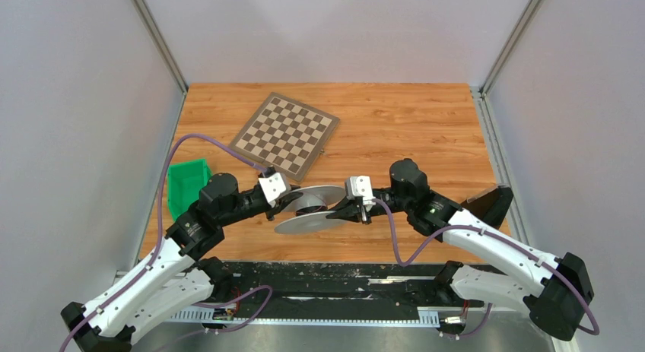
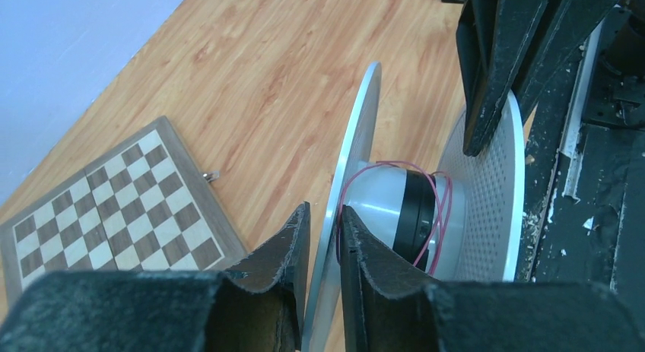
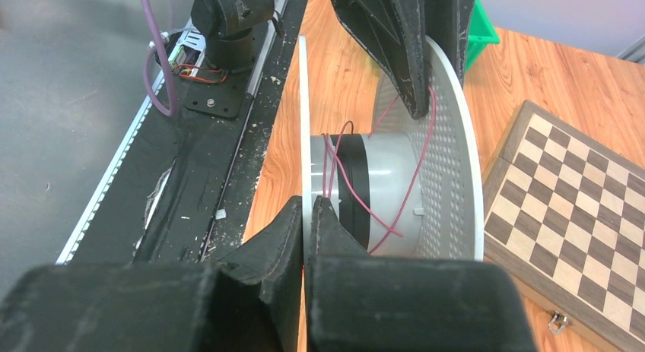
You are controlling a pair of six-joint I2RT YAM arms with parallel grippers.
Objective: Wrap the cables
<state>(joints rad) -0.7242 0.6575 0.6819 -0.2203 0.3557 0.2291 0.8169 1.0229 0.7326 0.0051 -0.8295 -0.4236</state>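
Note:
A white spool with two round flanges and a grey hub hangs tilted between my grippers, well above the table. A thin pink cable lies in a few loose turns round the hub, beside a black band; it also shows in the right wrist view. My left gripper is opening round the edge of the far flange. My right gripper is shut on the edge of the near flange. Each wrist view shows the other gripper's fingers on the opposite, perforated flange.
A folded chessboard lies on the wooden table behind the spool. A green bin stands at the left edge. A dark wedge-shaped object sits at the right edge. The black base rail runs along the near edge.

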